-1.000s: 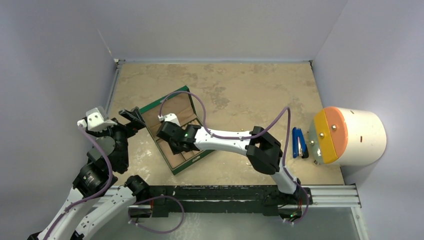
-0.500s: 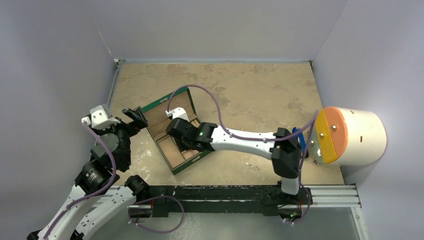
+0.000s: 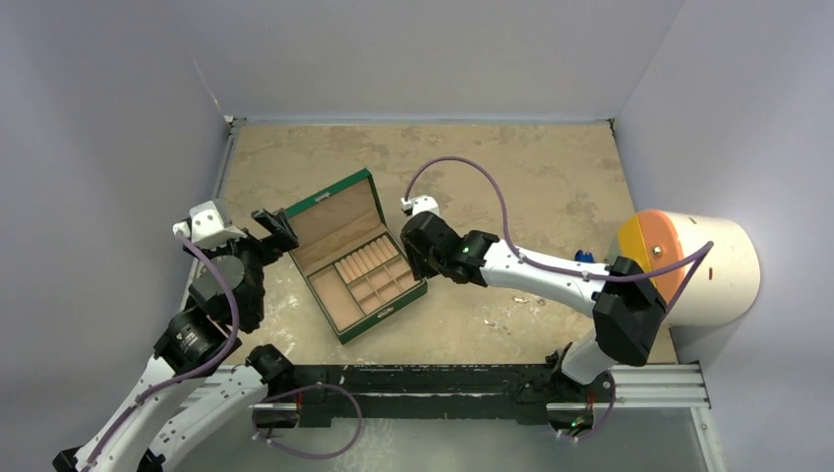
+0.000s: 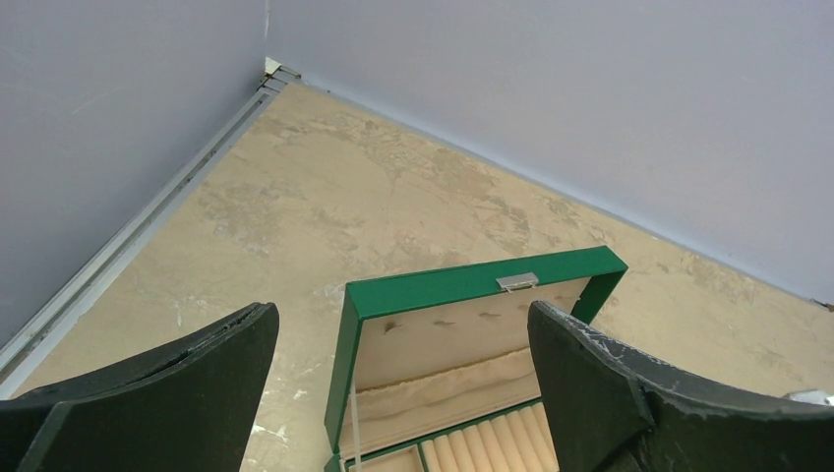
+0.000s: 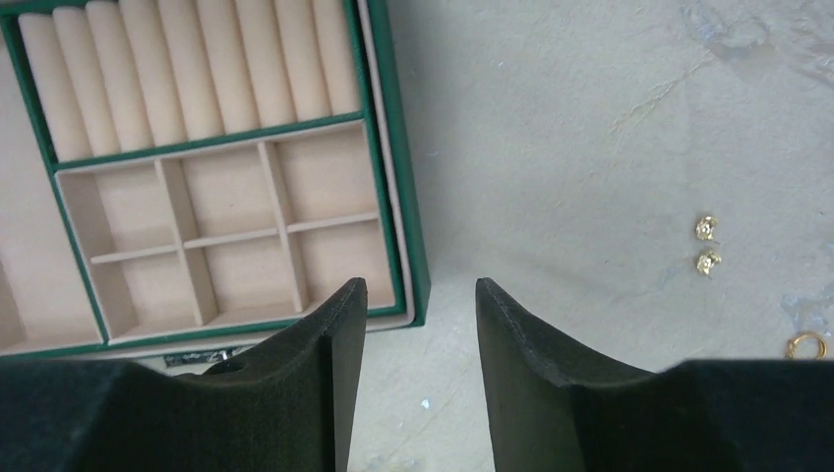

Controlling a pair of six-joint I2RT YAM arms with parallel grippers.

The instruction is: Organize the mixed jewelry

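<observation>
Right fingers point(image 5: 315, 383) part-open, empty, over desk point(image 5: 551, 118) just off box point(image 5: 393, 197) corner. Left fingers point(image 4: 197, 374) wide open, empty, box ahead.
Jewelry: two gold studs point(image 5: 705, 228), gold ring point(image 5: 806, 344) on desk, right of right fingers, apart.
Likely featherlight, hard, slippery, easily flicked; pinch across stud head, across ring band.
No readable brand or writing.

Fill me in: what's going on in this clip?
An open green box sits on the table, and the compartments in view look empty. The right gripper hangs open and empty at the box's edge, while two gold studs and a gold ring lie loose on the table nearby. The left gripper, wide open and empty, faces the lid.
</observation>
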